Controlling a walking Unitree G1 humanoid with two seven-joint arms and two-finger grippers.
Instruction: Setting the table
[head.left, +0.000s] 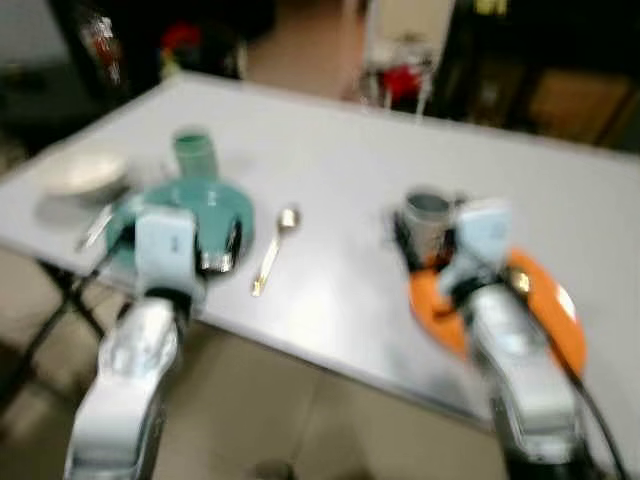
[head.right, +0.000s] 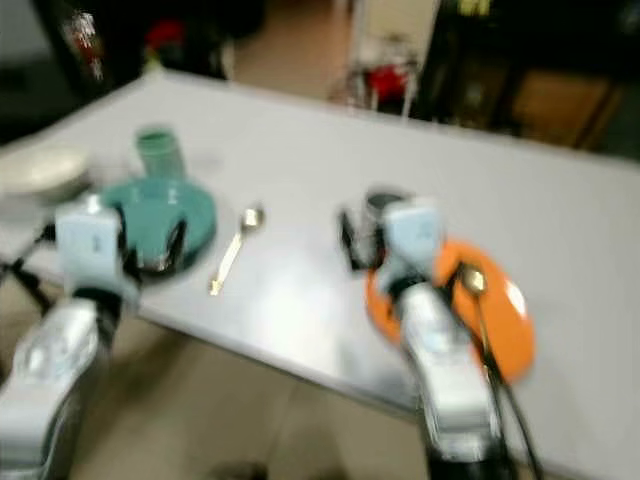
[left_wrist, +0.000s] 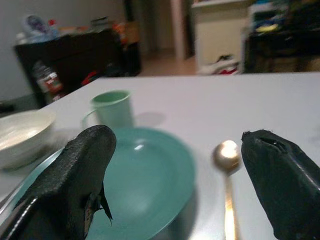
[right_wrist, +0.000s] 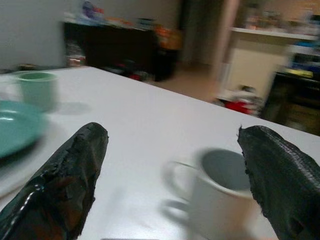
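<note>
Two place settings lie on the white table (head.left: 330, 160), one before each arm. On the left side, a teal plate (head.left: 215, 205) has a green cup (head.left: 194, 152) just behind it, a gold spoon (head.left: 274, 247) just beside it toward the table's middle, and a white bowl (head.left: 85, 176) near its outer side. This grouping reads as a finished or nearly finished setting. The left gripper (left_wrist: 175, 165) hovers over the near rim of the teal plate with its jaws wide apart and nothing between them.

On the right side, an orange plate (head.left: 545, 300) sits at the near edge of the table, with what appears to be a second spoon (head.right: 470, 285) resting on it. A grey mug (right_wrist: 225, 195) stands upright just beyond that plate, handle toward the table's middle. The right gripper (right_wrist: 172, 175) hovers with its jaws apart, above and short of the mug, not yet touching it, which suggests the mug is the next item to be grasped or has just been positioned. Motion blur obscures finer detail.
</note>
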